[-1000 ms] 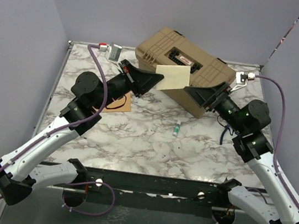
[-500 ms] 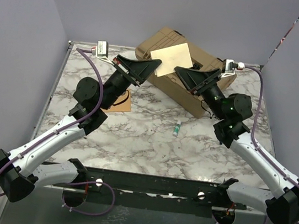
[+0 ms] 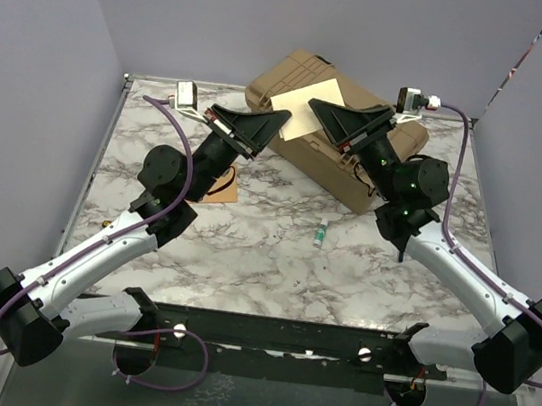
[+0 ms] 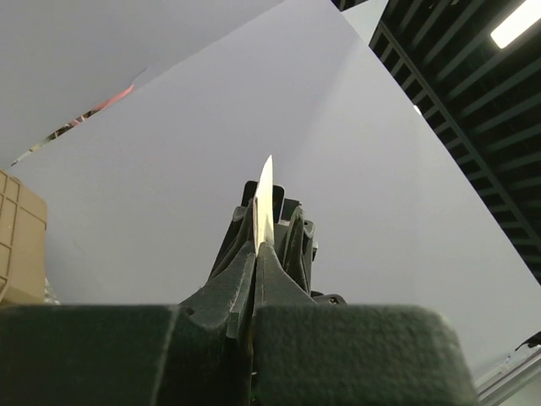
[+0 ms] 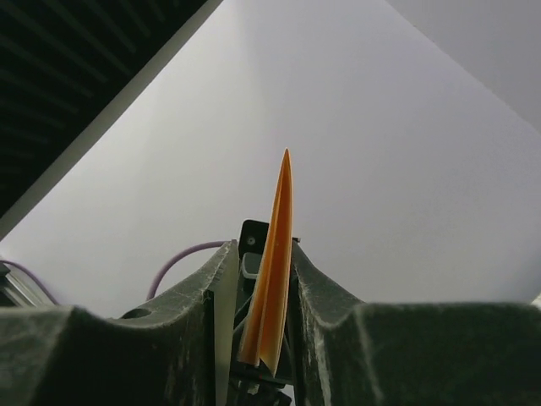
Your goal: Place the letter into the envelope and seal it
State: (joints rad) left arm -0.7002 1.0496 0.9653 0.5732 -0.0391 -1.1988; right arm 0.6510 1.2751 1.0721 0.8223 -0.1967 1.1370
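— Letter (image 3: 303, 107) first: where does it sit?
— Up in the air, over the tan case (image 3: 356, 170) at the back of the table (image 3: 264, 253). The left gripper (image 3: 283, 117) is clamped tight on its left edge.
— And the other one?
— The right gripper (image 3: 317, 106) straddles the opposite edge. Its wrist view shows the sheet edge-on between the fingers (image 5: 330, 288) with a slit of gap on one side. They stand a little apart, and I would not call it a pinch.
— Envelope (image 3: 224, 190)?
— Flat on the marble, well below, half hidden under the left arm. A small tube (image 3: 319, 233) lies apart from it. I cannot tell whether its flap is up.
— So which step?
— A handover, or a two-handed regrip, by my reading; insertion is not begun. Next, the right jaws need to bite before the left lets go. Then the sheet must come down level with the envelope's mouth.
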